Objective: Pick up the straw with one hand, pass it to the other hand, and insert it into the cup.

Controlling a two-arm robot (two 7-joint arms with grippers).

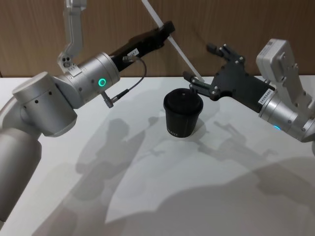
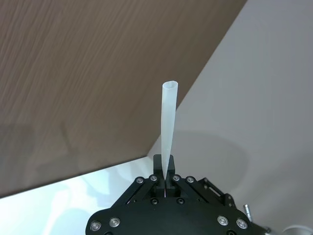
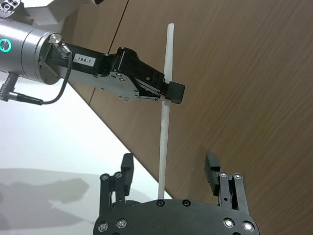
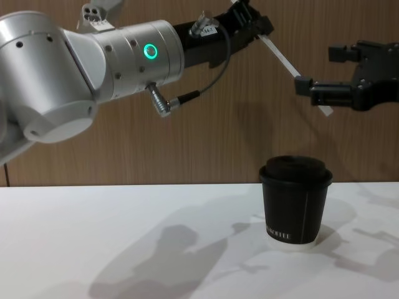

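The left gripper, the black one on the silver wrist with the green ring, is gripping the straw along its upper part, fingers closed tight on it; the left wrist view is showing the straw rising straight out from between the closed fingers of this gripper.

The right gripper, all black, is standing with its fingers spread wide, one on either side of the straw's lower end; in the right wrist view the straw is passing between the fingers of this gripper and appears to be touching neither.

The straw is hanging in the air, well clear of the tabletop, over its far edge; its long axis is slanting, upper end towards the robot's left, lower end down towards the robot's right.

The cup is standing upright, lid on, near the middle of the far edge; in the chest view the straw's lower tip is sitting above the cup and somewhat to its right, well apart from the lid.

Judgement: the left gripper alone is carrying the straw, so insertion falls to it; the straw is needing to come upright, with its lower tip lined up over the lid. Risk: the slanted tip glancing off the domed lid; the lid's opening cannot be made out.
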